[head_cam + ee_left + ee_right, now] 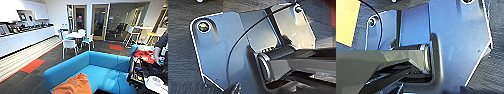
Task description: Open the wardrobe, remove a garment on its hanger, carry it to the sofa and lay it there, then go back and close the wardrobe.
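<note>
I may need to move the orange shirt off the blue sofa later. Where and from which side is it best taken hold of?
Probably at the raised crumpled fold near the top of the orange shirt, where the cloth bunches up on the blue sofa seat. Come from above and from the open front of the seat: the backrest and arm wall off the other sides, and the flatter cloth offers a pincer little to pinch.

Glossy dark wrist plate (218, 50) with round corner screws (203, 26); thin black cable (243, 35); grey jointed bar (373, 62).

Dark carpet floor (62, 56) with orange patches (32, 65). White counter (27, 36) and wall cupboards (37, 10) along the left. Far back: round white table (75, 34) with white chairs (69, 45), wooden doors (100, 21), glass partition (125, 20).
</note>
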You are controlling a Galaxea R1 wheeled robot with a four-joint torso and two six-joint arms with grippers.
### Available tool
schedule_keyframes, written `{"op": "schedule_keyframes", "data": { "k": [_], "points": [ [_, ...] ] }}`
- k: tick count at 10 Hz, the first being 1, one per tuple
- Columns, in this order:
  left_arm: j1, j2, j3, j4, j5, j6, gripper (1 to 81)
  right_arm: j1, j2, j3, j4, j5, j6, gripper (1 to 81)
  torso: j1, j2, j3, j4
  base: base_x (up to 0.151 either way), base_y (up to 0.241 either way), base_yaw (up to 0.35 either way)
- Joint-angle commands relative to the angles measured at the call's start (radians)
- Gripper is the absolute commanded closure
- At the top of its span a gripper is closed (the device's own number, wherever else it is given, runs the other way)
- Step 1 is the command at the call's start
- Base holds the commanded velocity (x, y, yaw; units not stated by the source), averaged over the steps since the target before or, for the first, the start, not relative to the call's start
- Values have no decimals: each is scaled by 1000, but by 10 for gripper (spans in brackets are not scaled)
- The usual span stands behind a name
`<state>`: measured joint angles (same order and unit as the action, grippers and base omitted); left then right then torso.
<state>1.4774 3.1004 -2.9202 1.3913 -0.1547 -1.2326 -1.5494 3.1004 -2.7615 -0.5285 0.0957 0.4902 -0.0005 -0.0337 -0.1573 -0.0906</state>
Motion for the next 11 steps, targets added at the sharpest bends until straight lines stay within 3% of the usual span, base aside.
{"op": "schedule_keyframes", "data": {
  "k": [1,6,11],
  "points": [
    [-33,5,-4,9,41,2,10,30,8,1,-2,-47,-4,10,1,0,0,0,0,0,0],
    [-33,5,-4,12,38,2,10,31,10,1,-2,-47,-4,10,1,0,0,0,-13,0,20],
    [-35,-6,-4,12,35,2,10,31,14,1,-2,-47,-4,10,1,0,0,0,0,0,200]
  ]
}}
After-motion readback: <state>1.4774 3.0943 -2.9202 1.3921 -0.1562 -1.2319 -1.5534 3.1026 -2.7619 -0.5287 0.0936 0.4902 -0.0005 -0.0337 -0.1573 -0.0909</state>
